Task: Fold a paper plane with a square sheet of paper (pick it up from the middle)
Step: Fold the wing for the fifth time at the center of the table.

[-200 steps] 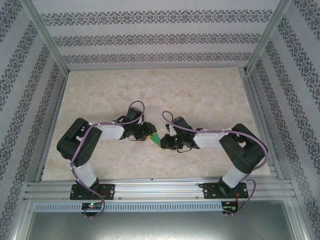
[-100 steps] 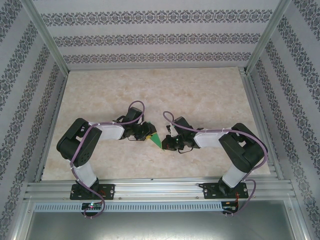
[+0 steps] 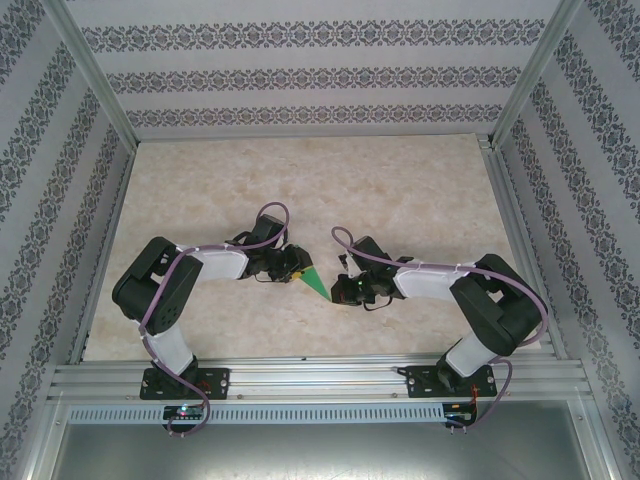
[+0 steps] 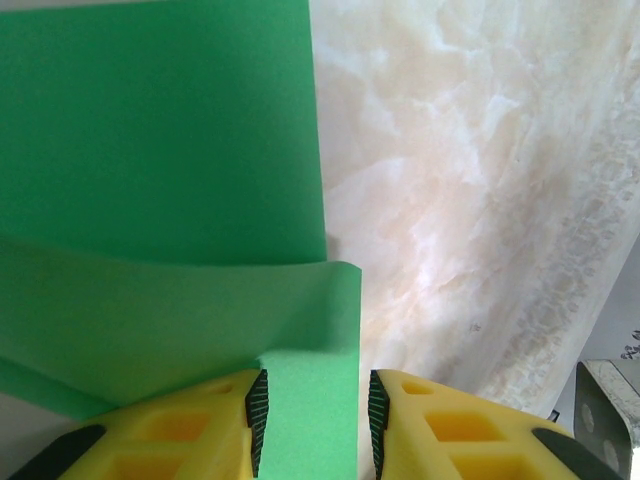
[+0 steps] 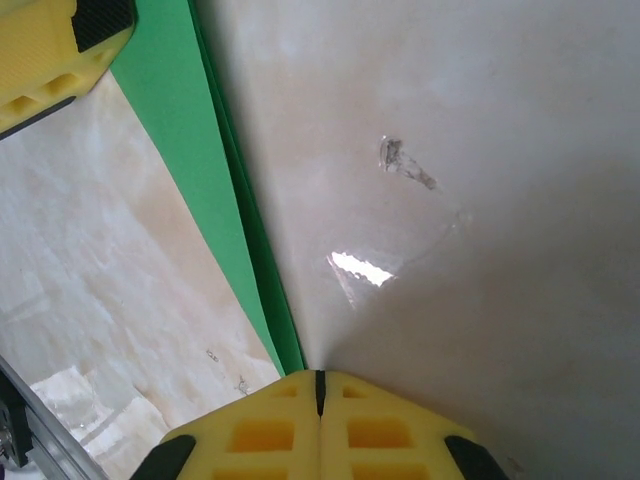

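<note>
The right gripper (image 5: 318,385) is holding its fingers pressed together on nothing, having just finished closing while its arm is swinging outward. The tips are sitting at the narrow pointed end of the paper (image 5: 215,200). The left gripper (image 4: 315,400) is standing partly apart with a green flap filling the gap; whether it is pinching, I cannot tell. The paper is stretching between both grippers over the table (image 5: 450,150). The closed tips are probably getting ready to press the crease.

My tabletop (image 3: 300,170) is pale, marble-patterned and evenly lit. Wallpapered walls (image 3: 310,75) with dark floral bands enclose it at nine, twelve and three o'clock; an aluminium rail (image 3: 320,378) runs along six o'clock.
</note>
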### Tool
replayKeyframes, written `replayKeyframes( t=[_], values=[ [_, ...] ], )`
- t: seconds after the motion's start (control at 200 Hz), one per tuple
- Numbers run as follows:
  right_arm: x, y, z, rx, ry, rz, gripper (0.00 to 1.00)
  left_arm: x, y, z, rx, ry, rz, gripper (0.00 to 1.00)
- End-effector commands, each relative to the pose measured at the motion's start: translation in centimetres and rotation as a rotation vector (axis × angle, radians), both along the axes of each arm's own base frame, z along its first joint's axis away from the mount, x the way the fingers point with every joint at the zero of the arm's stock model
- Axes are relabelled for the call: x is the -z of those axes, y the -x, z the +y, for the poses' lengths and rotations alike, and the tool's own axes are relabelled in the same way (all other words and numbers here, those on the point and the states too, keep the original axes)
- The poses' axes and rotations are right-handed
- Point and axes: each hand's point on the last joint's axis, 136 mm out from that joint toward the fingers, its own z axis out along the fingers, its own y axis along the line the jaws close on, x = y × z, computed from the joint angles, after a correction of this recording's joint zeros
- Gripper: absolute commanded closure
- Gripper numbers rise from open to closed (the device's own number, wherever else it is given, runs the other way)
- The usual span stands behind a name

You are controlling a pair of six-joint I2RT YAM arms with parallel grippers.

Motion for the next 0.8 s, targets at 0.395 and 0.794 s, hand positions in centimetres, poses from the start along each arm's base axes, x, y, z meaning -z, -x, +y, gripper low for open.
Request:
replayKeyframes(
  t=[0.395,0.794],
  values=[
    [-6.5,-1.9,1.6,0.030,-0.167,-0.096,0.93,2.1,1.0,2.2,-0.049,-0.108,0.062,0.63],
    [-4.3,-4.3,6.2,0.025,-0.268,0.019,0.93,2.0,0.9,2.1,-0.047,-0.107,0.059,0.63]
  ],
)
